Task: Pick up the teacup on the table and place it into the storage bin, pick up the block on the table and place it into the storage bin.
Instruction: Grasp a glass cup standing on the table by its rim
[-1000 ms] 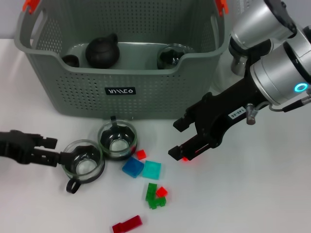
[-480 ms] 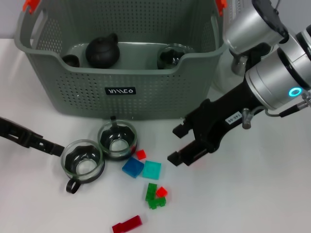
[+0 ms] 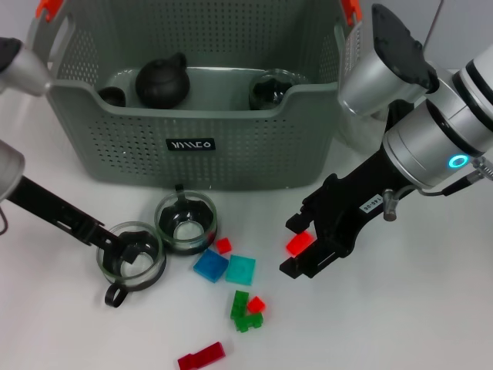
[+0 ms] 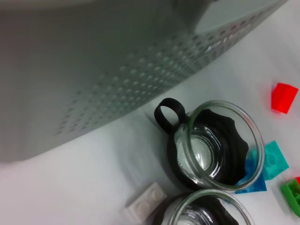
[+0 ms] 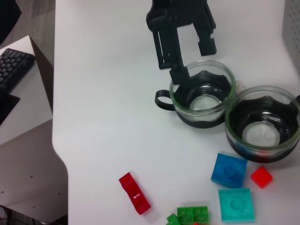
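**Red block still on the table, glass cup next**

Right gripper (image 3: 304, 248) jaws are open above a red block (image 3: 299, 243) on the white counter (image 3: 431, 308), beside the storage bin (image 3: 192, 116). Next it needs gripping and lifting over the rim. Left gripper (image 3: 127, 253) jaws straddle the teacup (image 3: 131, 256) rim, not yet squeezed.

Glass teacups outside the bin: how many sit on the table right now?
2. One has the left hand at its rim; the other touches it, nearer the storage bin. More may be hidden inside the bin.

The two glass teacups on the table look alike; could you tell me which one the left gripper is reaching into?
The left gripper has a finger inside the teacup farther from the storage bin, the one whose handle points away from the bin.
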Robot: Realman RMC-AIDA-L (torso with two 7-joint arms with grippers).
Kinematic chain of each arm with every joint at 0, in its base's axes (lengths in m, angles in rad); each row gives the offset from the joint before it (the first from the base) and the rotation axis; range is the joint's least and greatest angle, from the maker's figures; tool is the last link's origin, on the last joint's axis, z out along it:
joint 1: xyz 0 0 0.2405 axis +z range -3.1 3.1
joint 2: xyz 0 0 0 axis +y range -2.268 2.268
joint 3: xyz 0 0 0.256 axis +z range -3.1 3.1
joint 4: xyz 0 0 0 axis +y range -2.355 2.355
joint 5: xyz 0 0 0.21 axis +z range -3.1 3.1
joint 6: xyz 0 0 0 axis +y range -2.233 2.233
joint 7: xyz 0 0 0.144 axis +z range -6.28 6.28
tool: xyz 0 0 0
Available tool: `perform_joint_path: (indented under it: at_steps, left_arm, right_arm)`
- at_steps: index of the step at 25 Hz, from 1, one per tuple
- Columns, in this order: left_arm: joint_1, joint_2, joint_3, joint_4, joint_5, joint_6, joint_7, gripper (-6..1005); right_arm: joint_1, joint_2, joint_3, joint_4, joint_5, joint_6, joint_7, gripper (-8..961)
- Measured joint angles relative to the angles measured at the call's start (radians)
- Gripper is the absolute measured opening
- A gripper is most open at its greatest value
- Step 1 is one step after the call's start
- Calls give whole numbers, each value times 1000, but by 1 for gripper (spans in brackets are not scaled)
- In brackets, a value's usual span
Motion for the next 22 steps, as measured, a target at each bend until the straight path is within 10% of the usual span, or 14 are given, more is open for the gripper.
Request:
perform_joint_path:
  at_steps: [22]
  left_arm:
    - [-15, -44, 103, -18, 99, -146, -26, 817]
  right_arm:
    - [21, 2, -6, 59, 9, 63, -67, 762]
